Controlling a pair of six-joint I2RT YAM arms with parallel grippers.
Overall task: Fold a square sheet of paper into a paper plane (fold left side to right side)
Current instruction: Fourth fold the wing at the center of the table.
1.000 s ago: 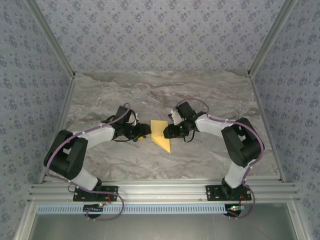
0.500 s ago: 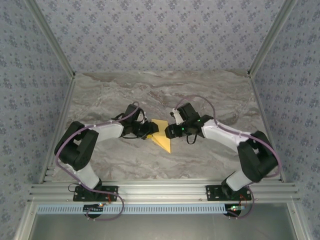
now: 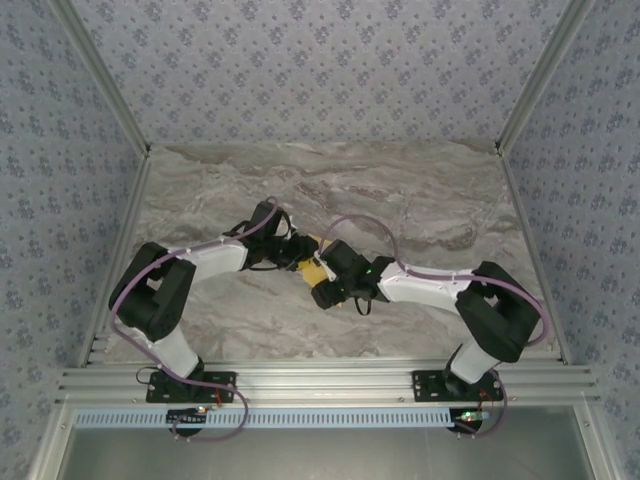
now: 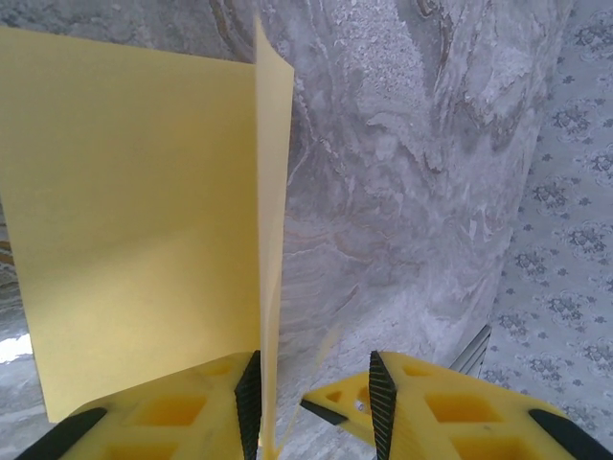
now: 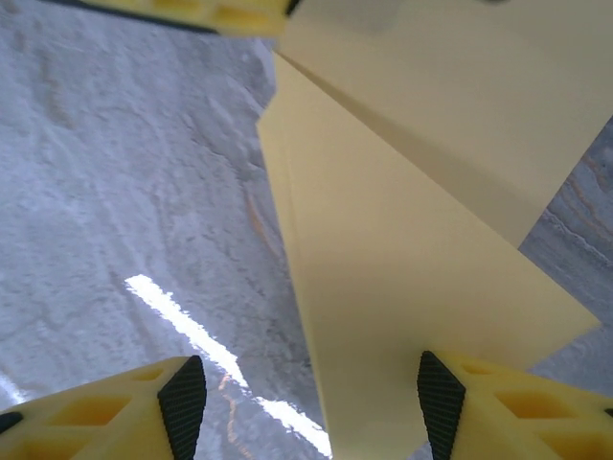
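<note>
Compared with the frame half a second earlier, the right gripper (image 3: pixel 323 291) has swung from the 3 o'clock side of the yellow sheet of paper (image 4: pixel 134 211) to a position over its near tip. The left gripper (image 3: pixel 298 259) remains at the sheet's 10 o'clock edge. In the top view the two grippers now cover most of the sheet, which lies near the middle of the marble table (image 3: pixel 430 200); only a small yellow patch shows between them, and its outline cannot be read there. In the left wrist view, one flap stands upright and edge-on between the jaws. It runs just beside the pad at 7 o'clock and appears to touch it, though contact is not certain. The jaws stand narrowly apart and are not clamped on the flap. In the right wrist view, the jaws are spread wide and grip nothing. The folded sheet lies below them with a flap standing up, and its lower edge is cut off by the frame. In the top view, bare table surface extends toward 12, 3 and 9 o'clock. The frame rail (image 3: pixel 330 378) bounds the table's 6 o'clock side.
</note>
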